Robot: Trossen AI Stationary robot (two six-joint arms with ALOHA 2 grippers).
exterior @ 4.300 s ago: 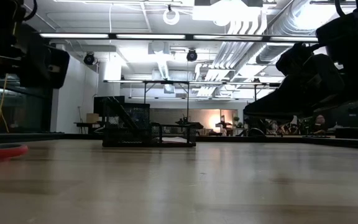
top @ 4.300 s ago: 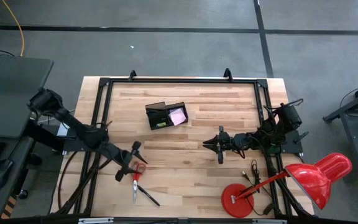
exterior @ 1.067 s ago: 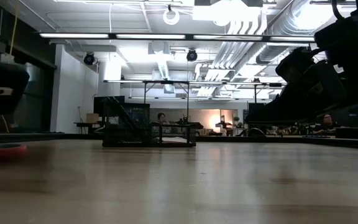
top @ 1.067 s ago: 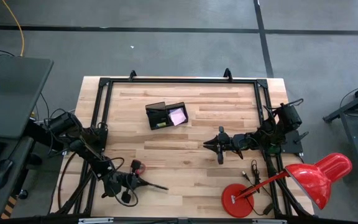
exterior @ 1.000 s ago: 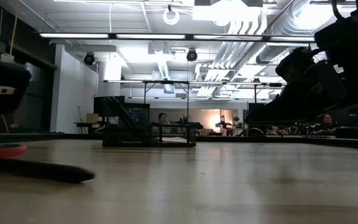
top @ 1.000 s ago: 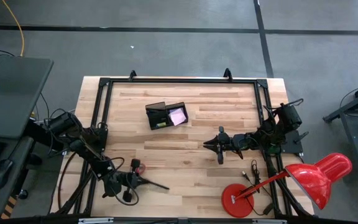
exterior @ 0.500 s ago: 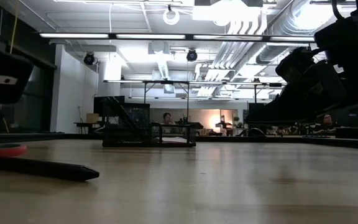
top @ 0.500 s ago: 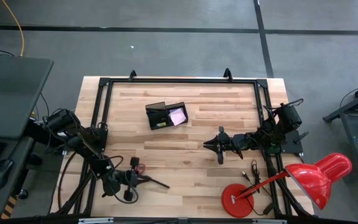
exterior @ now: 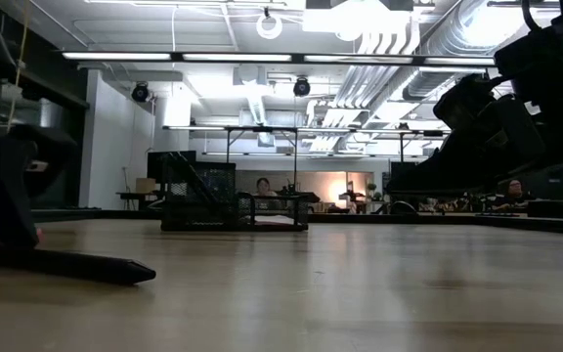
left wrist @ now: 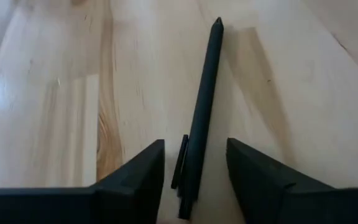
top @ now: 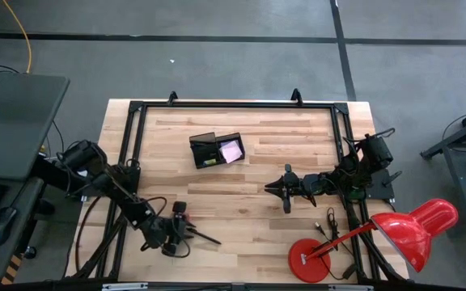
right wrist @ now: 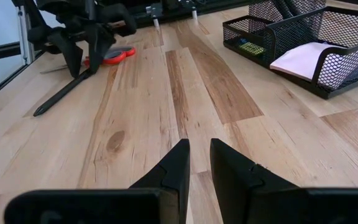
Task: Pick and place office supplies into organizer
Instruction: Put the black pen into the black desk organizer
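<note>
While a pink pad (right wrist: 304, 60) sits in the organizer (top: 216, 149), our left gripper (left wrist: 194, 171) straddles a pen (left wrist: 202, 106), jaws parted, ungrasped; scissors (right wrist: 107, 56) wait too.

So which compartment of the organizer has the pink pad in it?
In the high view, the right-hand compartment of the organizer, the larger one, holds the pink pad. The smaller left-hand one shows only something small and yellow-green.

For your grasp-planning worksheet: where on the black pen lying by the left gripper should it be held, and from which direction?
Grip the black pen across its barrel near the clip end, coming straight down. It lies flat on the table, and the left gripper already straddles that end with its fingers apart.
</note>
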